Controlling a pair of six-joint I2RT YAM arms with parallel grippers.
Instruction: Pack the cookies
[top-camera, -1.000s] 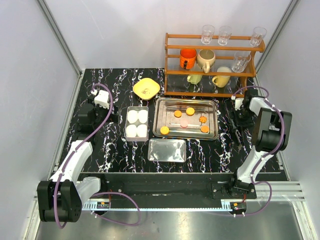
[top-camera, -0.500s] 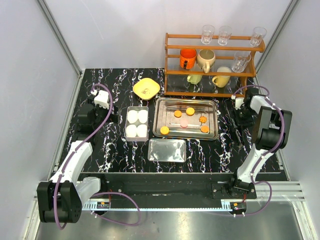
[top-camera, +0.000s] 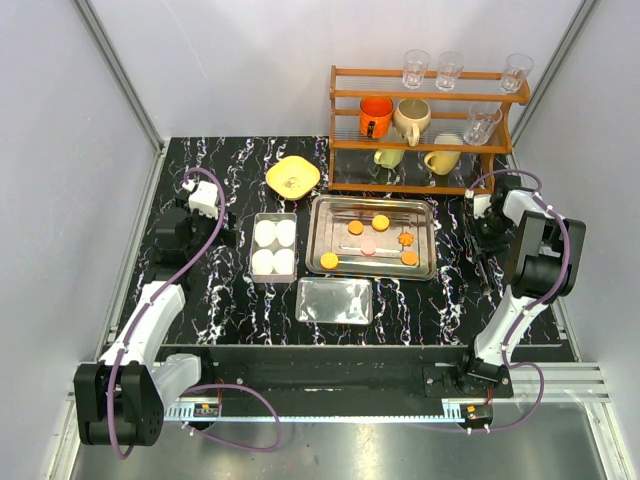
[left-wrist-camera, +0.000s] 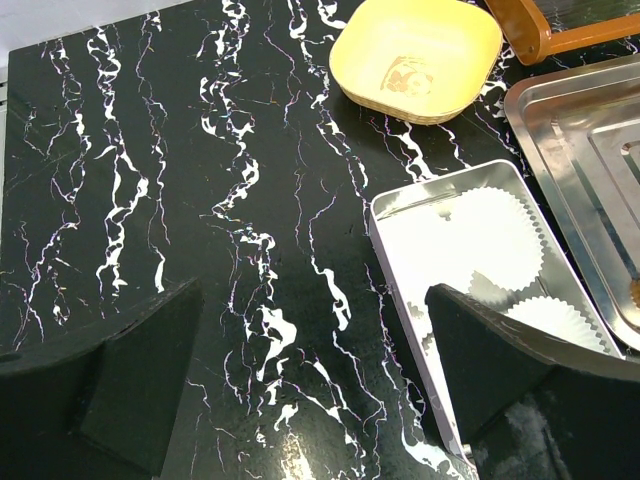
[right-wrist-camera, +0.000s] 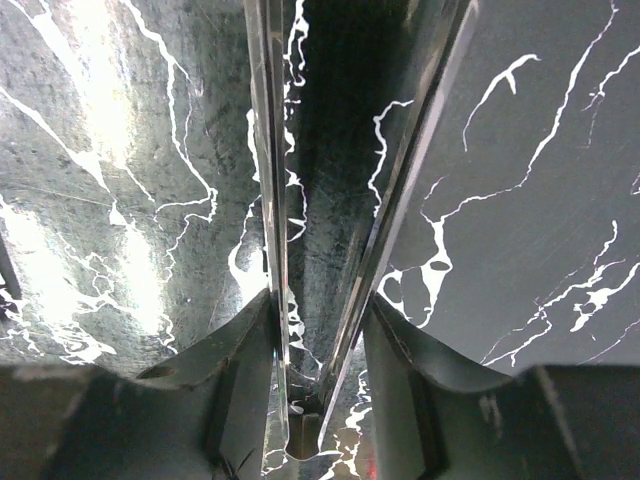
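Several cookies, small orange discs and one pink, lie in the steel tray at the table's middle. My right gripper is at the right side of the table, away from the tray. In the right wrist view its fingers press on both arms of metal tongs, so my right gripper is shut on them. My left gripper is at the far left, well apart from the cookies. In the left wrist view my left gripper is wide open over bare table.
A small tin with white paper cups stands left of the tray, its lid in front. A yellow bowl sits behind. A wooden rack with mugs and glasses fills the back right.
The right gripper's fingers have closed in on the tongs, and its wrist has shifted slightly right. The left arm, tray and cookies have not moved.
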